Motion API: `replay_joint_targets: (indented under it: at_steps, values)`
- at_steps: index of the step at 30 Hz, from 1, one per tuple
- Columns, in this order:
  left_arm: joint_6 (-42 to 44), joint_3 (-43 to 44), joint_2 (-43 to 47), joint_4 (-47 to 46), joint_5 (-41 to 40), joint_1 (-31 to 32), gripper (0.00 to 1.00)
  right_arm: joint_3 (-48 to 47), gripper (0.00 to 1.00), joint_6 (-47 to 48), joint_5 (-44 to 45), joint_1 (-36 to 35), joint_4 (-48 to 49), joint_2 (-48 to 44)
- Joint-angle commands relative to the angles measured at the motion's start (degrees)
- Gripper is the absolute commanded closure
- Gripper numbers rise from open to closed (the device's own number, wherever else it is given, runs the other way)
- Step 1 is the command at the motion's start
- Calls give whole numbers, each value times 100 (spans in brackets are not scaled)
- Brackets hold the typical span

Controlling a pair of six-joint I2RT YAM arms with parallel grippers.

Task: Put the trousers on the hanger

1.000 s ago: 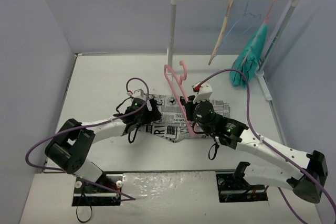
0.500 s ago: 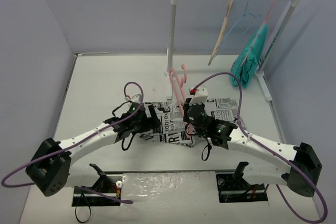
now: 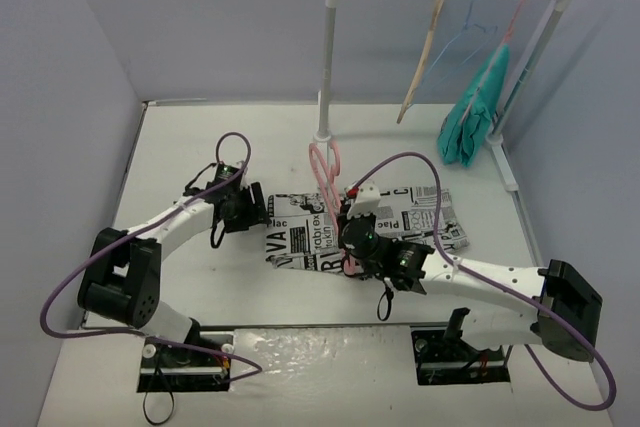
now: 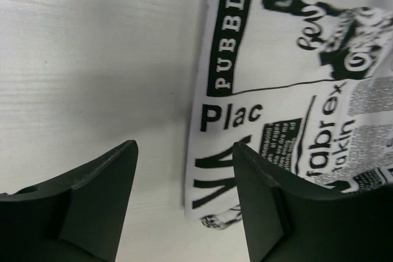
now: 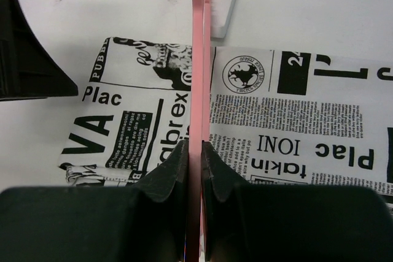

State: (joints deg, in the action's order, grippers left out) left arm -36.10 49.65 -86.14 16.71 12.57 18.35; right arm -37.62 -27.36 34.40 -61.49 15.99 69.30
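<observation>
The trousers (image 3: pixel 300 237), white with black newspaper print, lie spread flat on the table. The pink hanger (image 3: pixel 325 172) stands on edge across their middle, its hook toward the rack. My right gripper (image 3: pixel 348 239) is shut on the hanger's bar. In the right wrist view the pink bar (image 5: pixel 199 59) is pinched between the pads (image 5: pixel 181 164), with the trousers (image 5: pixel 295 121) underneath. My left gripper (image 3: pixel 258 213) hovers at the trousers' left edge. In the left wrist view its jaws (image 4: pixel 184 148) are open and empty, with the printed edge (image 4: pixel 276 90) just below.
A white clothes rack (image 3: pixel 327 57) stands at the back of the table (image 3: pixel 200 147). It carries a tan hanger (image 3: pixel 425 57), a thin blue wire hanger (image 3: pixel 470 27) and a teal garment (image 3: pixel 470 117). Purple walls close in on the left, back and right.
My left gripper has drawn back left and narrowed its jaws. The trousers now lie more spread out. My right gripper has shifted left with the hanger.
</observation>
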Motion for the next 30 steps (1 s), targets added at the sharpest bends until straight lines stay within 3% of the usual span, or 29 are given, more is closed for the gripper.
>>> replay_joint_targets:
  at_steps: [1, 9, 20, 30]
  values:
    - [323, 174, -194, -427, 621, -16, 42, 21, 100, -253, 490, -145, 654, 162]
    - [82, -103, -700, -1008, 832, -16, 44, 128, 100, -476, 485, -224, 709, 393]
    - [-216, -470, -657, -1289, 827, 100, 100, 135, 100, -579, 634, -326, 581, 490]
    - [-780, 157, 396, -931, 1235, 393, 100, 24, 100, -715, 542, -425, 513, 555]
